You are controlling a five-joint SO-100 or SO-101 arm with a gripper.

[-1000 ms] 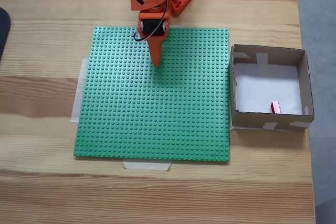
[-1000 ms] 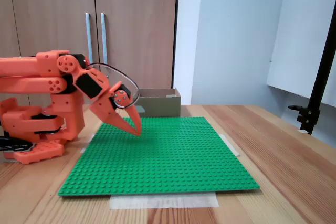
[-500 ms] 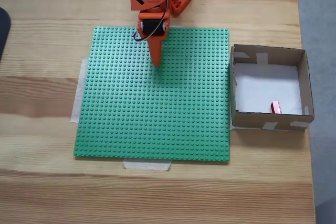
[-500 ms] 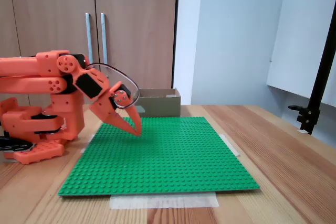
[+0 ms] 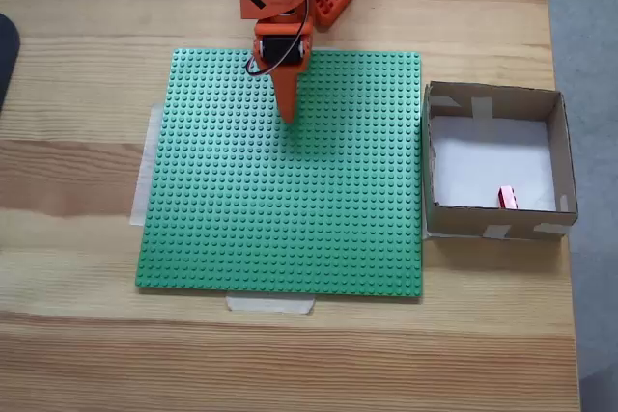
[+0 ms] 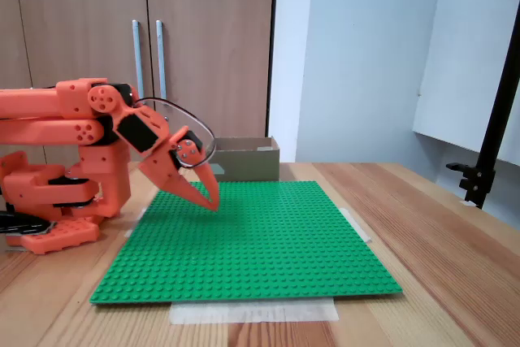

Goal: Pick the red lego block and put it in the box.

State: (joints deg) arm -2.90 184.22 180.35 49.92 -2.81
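Nothing has moved since the earlier frames. Wooden table (image 5: 77, 354); green baseplate (image 5: 280, 209) taped flat; box (image 5: 560, 151) just beside the baseplate's right edge in the top-down fixed view; orange arm, gripper (image 6: 213, 201) closed, empty, tip poised over the baseplate; red lego block (image 5: 507, 199) inside the box, near its front wall.

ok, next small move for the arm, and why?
Probably none beyond parking at rest: the red lego block already lies inside the box, and the gripper hangs empty, jaws shut, over the green baseplate, apart from the box.
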